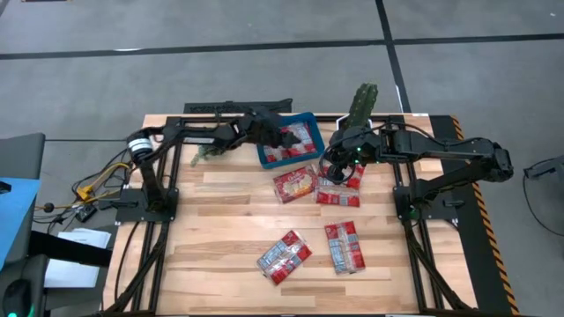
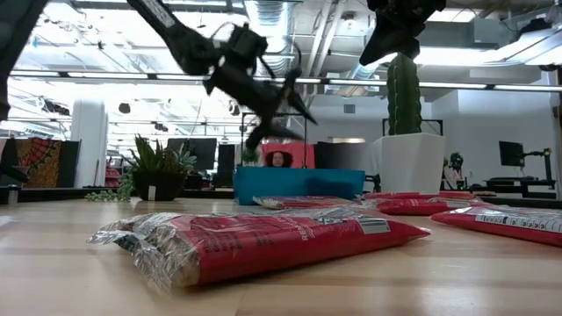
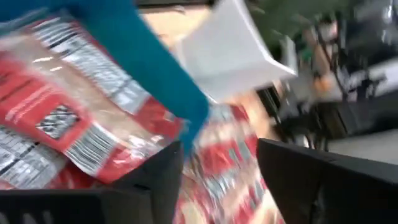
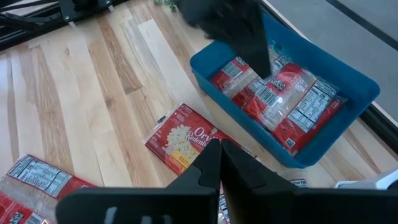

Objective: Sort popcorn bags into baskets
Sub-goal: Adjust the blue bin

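Popcorn bags [image 1: 287, 146] lie inside the blue bin [image 1: 264, 158], and five more [image 1: 295, 184] rest on bare wood off its near rim. The left gripper [image 1: 280, 134] hangs above the bin, fingers spread and empty. Just off the bin's right wall, the right gripper [image 1: 333, 167] hovers with fingers pressed together over the closest bags.

Two matte-black jointed arms — yellow and orange cables [image 1: 95, 182] at left base

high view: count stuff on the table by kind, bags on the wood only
popcorn bags on the wood: 5
blue bin: 1
cactus pot: 1
small leafy plant: 1
total: 8
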{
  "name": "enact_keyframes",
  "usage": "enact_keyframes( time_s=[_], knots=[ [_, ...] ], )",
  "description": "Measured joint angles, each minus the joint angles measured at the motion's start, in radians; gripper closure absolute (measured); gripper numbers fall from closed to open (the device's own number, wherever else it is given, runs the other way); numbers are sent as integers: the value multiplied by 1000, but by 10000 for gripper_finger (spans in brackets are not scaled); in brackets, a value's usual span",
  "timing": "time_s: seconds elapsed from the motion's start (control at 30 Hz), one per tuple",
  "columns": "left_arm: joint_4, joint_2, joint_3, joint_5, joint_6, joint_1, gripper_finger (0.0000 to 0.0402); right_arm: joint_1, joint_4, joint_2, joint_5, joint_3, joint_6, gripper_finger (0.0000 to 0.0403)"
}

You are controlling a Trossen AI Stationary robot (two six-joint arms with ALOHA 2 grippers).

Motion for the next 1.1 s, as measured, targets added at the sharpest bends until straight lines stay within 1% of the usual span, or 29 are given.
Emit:
enact_keyframes(
  time_s=[0.1, 0.2, 0.27, 0.3, 0.47, 0.6, 0.73, 0.87, 0.97, 1.1],
  knots=[
    [-169, -98, 38, -1, 106, -38, 262, 0, 0, 0, 0, 0, 0, 366],
    [-384, -168, 72, -98, 227, -99, 324, 0, 4, 0, 0, 0, 0, 369],
    [-452, -176, 64, -167, 275, -148, 372, 0, 5, 0, 0, 0, 0, 373],
    [-461, -175, 54, -186, 282, -172, 386, 0, 6, 0, 0, 0, 0, 374],
    [-460, -124, 26, -212, 281, -257, 399, 0, 7, 0, 0, 0, 0, 379],
    [-468, -59, 24, -283, 290, -284, 401, 0, 8, 0, 0, 0, 0, 375],
    [-518, 2, 24, -342, 307, -275, 401, 0, 7, 0, 0, 0, 0, 368],
    [-512, 48, 25, -385, 334, -253, 401, 0, 6, 0, 0, 0, 0, 370],
    [-518, 71, 24, -417, 334, -233, 401, 0, 5, 0, 0, 0, 0, 375],
    [-535, 72, 25, -434, 334, -204, 401, 0, 2, 0, 0, 0, 0, 379]
  ],
)
